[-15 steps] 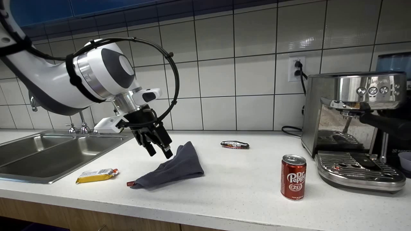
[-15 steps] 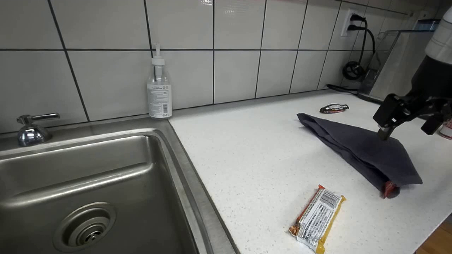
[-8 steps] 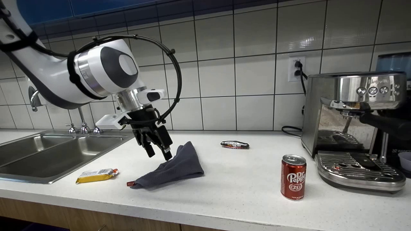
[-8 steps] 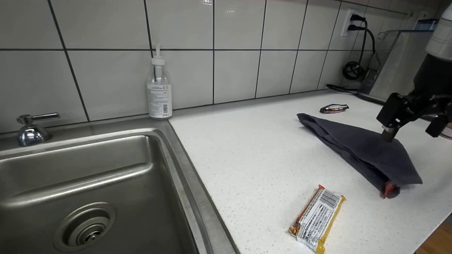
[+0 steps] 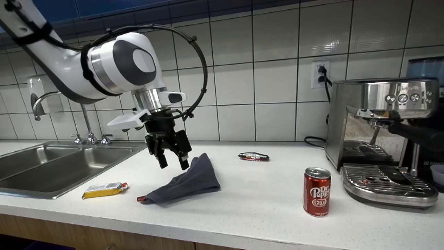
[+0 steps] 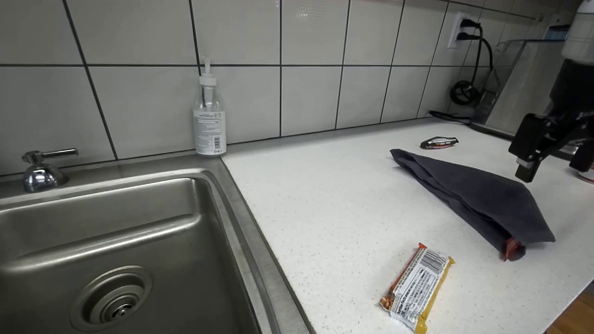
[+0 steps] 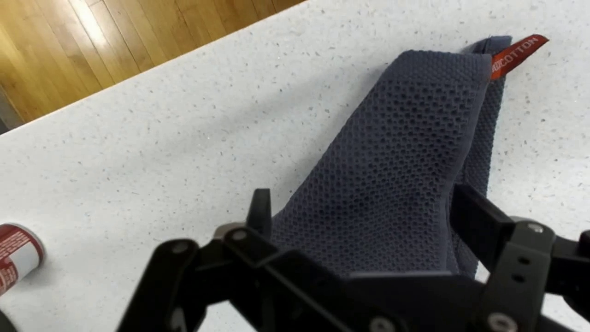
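- Your gripper [image 5: 173,166] stood spread wide, pinching nothing; in an exterior view it hung above the counter [image 5: 253,211], pointing between five and six o'clock.
- The dark grey cloth [image 5: 190,184] lay folded on the counter, at about five o'clock from the gripper in that view. The wrist view showed it through the open gap and resolved its honeycomb weave, which looked plain in both exterior views.
- Its red tag [image 7: 521,55] stuck out toward two o'clock in the wrist view, where you could read COTTON on it; both exterior views gave you a small red patch, lettering illegible.
- The Dr Pepper can [image 5: 317,191] stood upright at three o'clock from the cloth in an exterior view, name legible; the wrist view cut it off at the frame's edge, between eight and nine o'clock.
- The coffee machine [image 5: 381,146] showed you its front in an exterior view, at the frame's three o'clock.
- The yellow-edged bar [image 6: 417,290] showed its barcode in an exterior view, at seven o'clock from the cloth, and the black packet [image 6: 439,142] lay at eleven; both were outside the wrist view.
- The pump bottle [image 6: 209,123], between nine and ten o'clock from the cloth, and the sink drain [image 6: 113,297] appeared in an exterior view alone.
- The wrist view gave you a broad patch of wooden floor [image 7: 106,41] at ten o'clock.
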You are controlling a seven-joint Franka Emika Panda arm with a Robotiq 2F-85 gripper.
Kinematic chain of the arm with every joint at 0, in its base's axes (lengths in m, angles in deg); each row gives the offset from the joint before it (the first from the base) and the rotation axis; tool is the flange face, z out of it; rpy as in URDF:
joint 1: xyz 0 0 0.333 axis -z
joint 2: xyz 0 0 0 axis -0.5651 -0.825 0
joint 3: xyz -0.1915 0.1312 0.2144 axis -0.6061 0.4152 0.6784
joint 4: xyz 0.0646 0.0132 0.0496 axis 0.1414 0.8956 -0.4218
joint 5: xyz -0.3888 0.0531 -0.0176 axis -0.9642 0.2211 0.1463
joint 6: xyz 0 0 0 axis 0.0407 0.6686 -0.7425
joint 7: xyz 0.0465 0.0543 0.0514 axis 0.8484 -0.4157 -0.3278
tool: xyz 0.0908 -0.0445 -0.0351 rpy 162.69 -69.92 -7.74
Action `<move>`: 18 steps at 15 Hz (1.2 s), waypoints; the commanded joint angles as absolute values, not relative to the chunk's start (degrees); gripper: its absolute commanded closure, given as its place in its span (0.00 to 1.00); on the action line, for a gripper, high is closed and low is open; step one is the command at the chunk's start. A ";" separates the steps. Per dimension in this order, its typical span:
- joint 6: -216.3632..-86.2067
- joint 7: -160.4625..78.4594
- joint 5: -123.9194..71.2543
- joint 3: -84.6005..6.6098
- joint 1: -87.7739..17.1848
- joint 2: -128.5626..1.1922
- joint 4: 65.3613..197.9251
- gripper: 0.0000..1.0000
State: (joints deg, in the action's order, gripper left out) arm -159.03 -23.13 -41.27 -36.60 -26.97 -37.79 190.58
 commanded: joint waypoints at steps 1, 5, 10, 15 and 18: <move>-155.06 -30.40 -40.07 -37.87 -26.77 -36.44 189.12 0.00; -155.21 -36.98 -39.89 -39.45 -26.78 -35.88 189.12 0.00; -153.85 -48.22 -36.96 -41.47 -27.29 -35.90 188.44 0.00; -148.79 -54.94 -34.58 -42.51 -27.17 -36.35 186.15 0.00; -144.29 -57.51 -34.29 -42.70 -27.26 -37.10 184.29 0.00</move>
State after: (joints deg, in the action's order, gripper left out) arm -149.65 -53.65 -35.69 -42.27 -26.94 -37.15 186.78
